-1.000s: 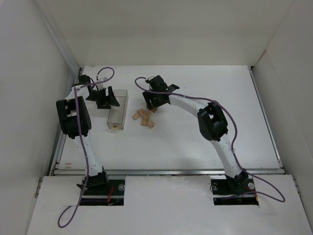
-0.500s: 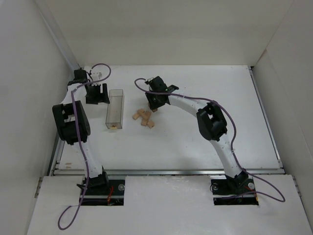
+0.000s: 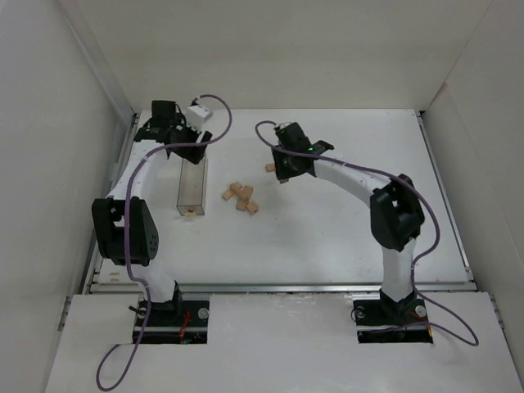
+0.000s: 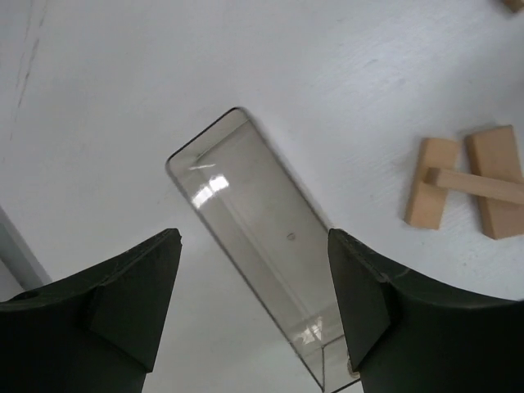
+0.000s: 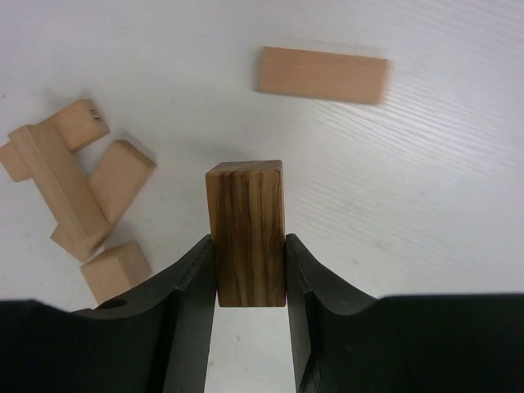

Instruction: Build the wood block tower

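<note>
My right gripper [image 5: 248,246] is shut on a darker-grained wood block [image 5: 246,233], held upright above the table. In the top view this gripper [image 3: 282,170] hangs up and right of the pile of wood blocks [image 3: 240,196]. One tan plank [image 5: 323,74] lies alone just ahead of it, and the same plank [image 3: 269,167] shows beside the fingers from above. In the pile [image 5: 74,188] a thin plank lies across two flat ones [image 4: 467,184]. My left gripper [image 4: 254,246] is open and empty over the clear plastic box. No tower is in view.
The clear plastic box [image 3: 195,182] stands left of the pile, with a small tan piece [image 3: 191,212] at its near end. White walls close in the table [image 3: 344,237] at the left, back and right.
My right gripper has shut on a block and carried it right, away from the pile. My left arm has risen over the box's far end.
</note>
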Controlling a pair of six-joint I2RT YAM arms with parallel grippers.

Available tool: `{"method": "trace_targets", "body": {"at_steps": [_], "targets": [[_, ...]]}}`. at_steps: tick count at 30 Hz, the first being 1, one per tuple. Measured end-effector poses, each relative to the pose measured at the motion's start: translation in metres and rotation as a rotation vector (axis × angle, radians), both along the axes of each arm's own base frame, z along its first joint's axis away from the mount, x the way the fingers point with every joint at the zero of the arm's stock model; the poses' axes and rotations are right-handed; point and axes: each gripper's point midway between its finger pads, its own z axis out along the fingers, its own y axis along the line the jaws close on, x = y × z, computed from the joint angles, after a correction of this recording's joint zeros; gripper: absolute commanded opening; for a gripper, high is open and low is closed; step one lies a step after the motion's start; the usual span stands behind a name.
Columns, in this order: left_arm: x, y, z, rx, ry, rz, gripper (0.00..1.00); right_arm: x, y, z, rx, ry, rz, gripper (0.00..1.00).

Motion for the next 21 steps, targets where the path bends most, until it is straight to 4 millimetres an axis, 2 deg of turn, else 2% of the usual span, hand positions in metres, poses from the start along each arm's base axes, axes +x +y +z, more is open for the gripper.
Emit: {"method": "trace_targets", "body": {"at_steps": [3,5,7,9,11,13,17,20,21], "targets": [[-0.014,-0.043,-0.003,0.086,-0.030,-0.176,0.67,0.000,-0.043,0.021,0.048,-0.006,-0.124,0.00],[-0.023,-0.068,-0.011,0.144,-0.047,-0.280,0.64,0.006,-0.077,0.024,0.069,-0.008,-0.230,0.00],[-0.034,-0.089,-0.024,0.213,-0.048,-0.388,0.61,0.010,-0.111,0.015,0.057,0.006,-0.336,0.00],[-0.044,-0.106,-0.034,0.267,-0.048,-0.490,0.59,0.007,-0.134,-0.002,0.033,0.039,-0.412,0.00],[-0.051,-0.115,-0.040,0.312,-0.057,-0.590,0.58,-0.001,-0.142,-0.017,0.010,0.075,-0.446,0.00],[-0.054,-0.120,-0.043,0.341,-0.076,-0.679,0.58,-0.007,-0.142,-0.027,0.001,0.102,-0.455,0.00],[-0.060,-0.124,-0.046,0.406,-0.108,-0.871,0.57,-0.007,-0.139,-0.031,0.019,0.117,-0.462,0.01],[-0.066,-0.125,-0.051,0.464,-0.146,-1.035,0.57,-0.006,-0.142,-0.033,0.032,0.123,-0.472,0.20],[-0.068,-0.126,-0.053,0.481,-0.159,-1.085,0.57,-0.007,-0.144,-0.035,0.032,0.128,-0.476,0.33]]}}
